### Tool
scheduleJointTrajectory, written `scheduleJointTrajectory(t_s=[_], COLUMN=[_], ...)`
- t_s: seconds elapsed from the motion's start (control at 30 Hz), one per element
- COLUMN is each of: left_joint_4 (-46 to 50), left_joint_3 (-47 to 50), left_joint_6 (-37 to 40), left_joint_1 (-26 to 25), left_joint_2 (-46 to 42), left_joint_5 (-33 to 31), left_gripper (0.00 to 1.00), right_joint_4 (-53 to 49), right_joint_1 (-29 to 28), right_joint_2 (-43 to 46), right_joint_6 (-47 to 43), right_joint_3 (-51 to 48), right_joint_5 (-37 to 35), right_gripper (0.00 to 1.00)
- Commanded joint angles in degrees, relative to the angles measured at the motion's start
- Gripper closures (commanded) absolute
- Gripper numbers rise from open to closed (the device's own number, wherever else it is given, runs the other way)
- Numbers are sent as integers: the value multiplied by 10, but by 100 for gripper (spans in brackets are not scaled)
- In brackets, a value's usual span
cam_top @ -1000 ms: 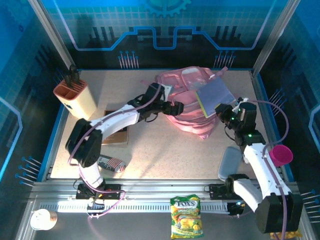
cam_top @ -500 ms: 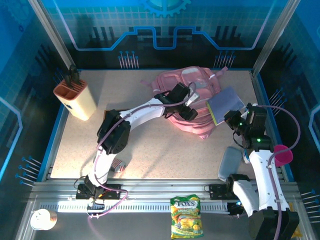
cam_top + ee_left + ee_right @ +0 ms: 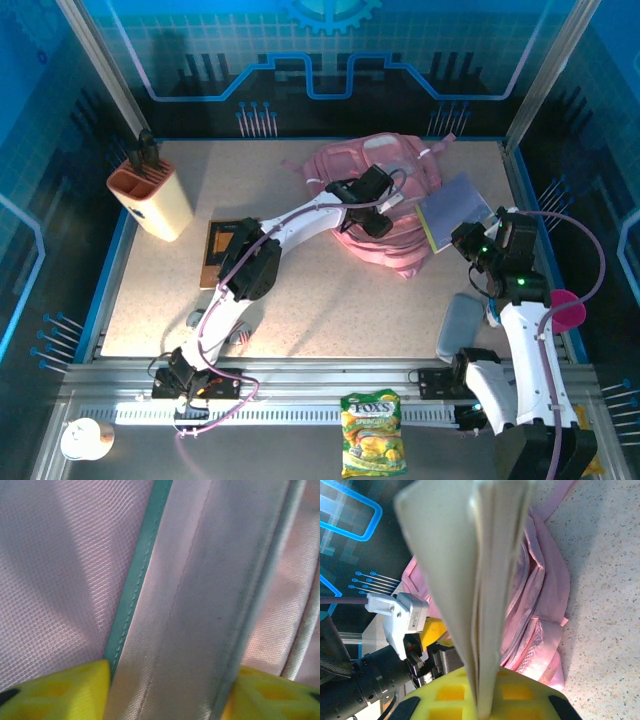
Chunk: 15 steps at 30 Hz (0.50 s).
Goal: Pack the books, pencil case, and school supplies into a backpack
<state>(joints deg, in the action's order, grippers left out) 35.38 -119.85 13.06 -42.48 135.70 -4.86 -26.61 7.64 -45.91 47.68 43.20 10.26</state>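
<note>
Pinching the blue-purple book near one corner, the right gripper holds it tilted above the table, just beside the right side of the pink backpack. From overhead the book's left edge overlaps the bag's outline; whether they touch cannot be told. In the right wrist view the book stands edge-on, its pale page edges clamped between the yellow fingers, with the backpack lying on the speckled surface beyond.

The backpack lies at the far middle of the table. The left arm reaches across to it, and the left gripper sits on the bag's near side. Up close, its yellow fingertips stand apart with a pale satin band of the backpack between them, beside teal trim and pink mesh; whether they squeeze the band cannot be told.

A dark-covered book lies flat at the left, partly under the left arm. A beige holder with an orange top stands at the far left. A grey pouch lies near the right arm's base, and a candy bag rests on the front rail.
</note>
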Motion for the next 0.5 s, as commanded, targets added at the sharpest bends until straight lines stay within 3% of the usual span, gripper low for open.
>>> scheduleJointTrajectory(t_s=[0.0, 0.23, 0.47], left_joint_4=[-5, -73, -96], left_joint_3=[2, 61, 77], left_joint_6=[-20, -36, -58], left_joint_1=[-7, -8, -4], left_joint_2=[-20, -81, -117], left_joint_5=[-25, -48, -49], left_gripper=[51, 83, 93], right_joint_4=[-4, -64, -112], right_joint_1=[10, 18, 23], right_joint_2=[6, 18, 41], right_joint_6=[-16, -58, -78], right_joint_3=[25, 58, 68], right_joint_5=[-15, -96, -165], right_gripper=[100, 100, 100])
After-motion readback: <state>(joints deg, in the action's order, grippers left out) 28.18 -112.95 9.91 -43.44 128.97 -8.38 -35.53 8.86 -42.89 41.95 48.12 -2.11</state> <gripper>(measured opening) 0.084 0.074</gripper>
